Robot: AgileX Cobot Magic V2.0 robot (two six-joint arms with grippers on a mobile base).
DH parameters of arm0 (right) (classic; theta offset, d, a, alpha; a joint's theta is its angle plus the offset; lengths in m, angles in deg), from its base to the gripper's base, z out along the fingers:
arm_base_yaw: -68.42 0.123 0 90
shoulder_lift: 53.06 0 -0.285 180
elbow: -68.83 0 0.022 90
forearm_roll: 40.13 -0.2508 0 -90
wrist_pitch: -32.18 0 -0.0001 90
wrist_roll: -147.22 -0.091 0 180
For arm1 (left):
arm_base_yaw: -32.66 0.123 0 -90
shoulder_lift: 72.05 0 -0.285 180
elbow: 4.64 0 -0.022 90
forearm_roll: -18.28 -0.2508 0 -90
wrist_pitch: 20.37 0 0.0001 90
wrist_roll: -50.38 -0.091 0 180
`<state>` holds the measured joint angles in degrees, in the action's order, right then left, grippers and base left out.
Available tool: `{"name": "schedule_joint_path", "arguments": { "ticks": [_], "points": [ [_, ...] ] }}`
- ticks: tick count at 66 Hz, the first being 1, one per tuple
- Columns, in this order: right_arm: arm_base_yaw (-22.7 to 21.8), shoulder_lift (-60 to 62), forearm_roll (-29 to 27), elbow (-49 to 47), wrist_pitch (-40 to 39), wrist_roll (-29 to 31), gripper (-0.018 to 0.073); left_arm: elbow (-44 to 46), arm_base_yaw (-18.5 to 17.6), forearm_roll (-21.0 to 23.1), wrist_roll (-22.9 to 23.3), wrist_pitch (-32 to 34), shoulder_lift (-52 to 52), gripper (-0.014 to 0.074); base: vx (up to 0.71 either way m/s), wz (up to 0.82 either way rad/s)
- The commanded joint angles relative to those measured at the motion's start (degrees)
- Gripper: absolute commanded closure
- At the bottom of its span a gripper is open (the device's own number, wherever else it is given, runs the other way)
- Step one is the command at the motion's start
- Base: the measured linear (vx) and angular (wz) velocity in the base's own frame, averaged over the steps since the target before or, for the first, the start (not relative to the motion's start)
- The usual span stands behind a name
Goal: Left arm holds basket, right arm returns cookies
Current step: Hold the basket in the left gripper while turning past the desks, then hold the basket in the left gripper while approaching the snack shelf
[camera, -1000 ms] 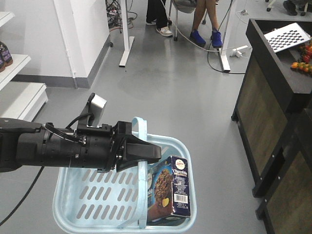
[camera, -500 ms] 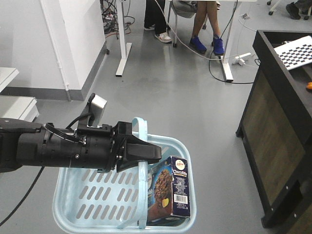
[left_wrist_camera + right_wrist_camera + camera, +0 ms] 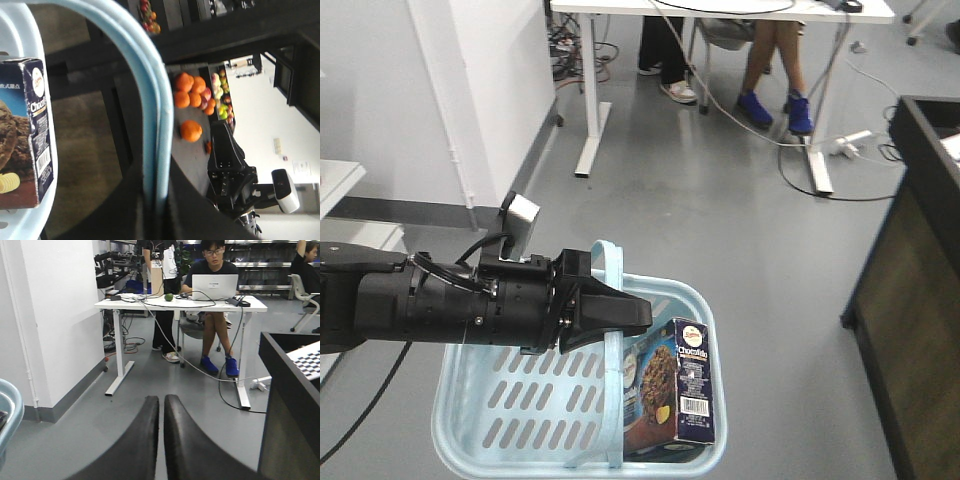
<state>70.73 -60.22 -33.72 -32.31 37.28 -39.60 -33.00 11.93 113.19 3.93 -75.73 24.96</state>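
Left pincer (image 3: 632,314) clamps the handle (image 3: 611,258) of the pale-blue slotted basket (image 3: 665,287), navy cookies box (image 3: 685,390) upright inside; right pincer (image 3: 161,407) closed.

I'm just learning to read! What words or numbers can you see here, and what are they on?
"Chocofela", or close to it: white letters on the dark cookies box in the basket; the left wrist view shows only "Choco".
The oval logo on that box: too small to read.
The barcode label on that box: digits too small to read.
The white sticker on the laptop: too blurred to read.
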Motion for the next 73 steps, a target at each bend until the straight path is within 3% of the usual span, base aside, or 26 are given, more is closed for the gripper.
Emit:
{"name": "schedule_joint_path", "arguments": {
  "ticks": [1, 73],
  "points": [
    [-0.37, 0.73, 0.34, 0.98, -4.09, 0.38, 0.0565, 1.51, -0.31, 7.05, -0.29, -3.79, -2.68, 0.0599, 0.33, 0.26],
    [-0.37, 0.73, 0.34, 0.98, -4.09, 0.38, 0.0565, 1.51, -0.31, 7.05, -0.29, -3.86, -2.68, 0.0599, 0.27, 0.67]
  ]
}}
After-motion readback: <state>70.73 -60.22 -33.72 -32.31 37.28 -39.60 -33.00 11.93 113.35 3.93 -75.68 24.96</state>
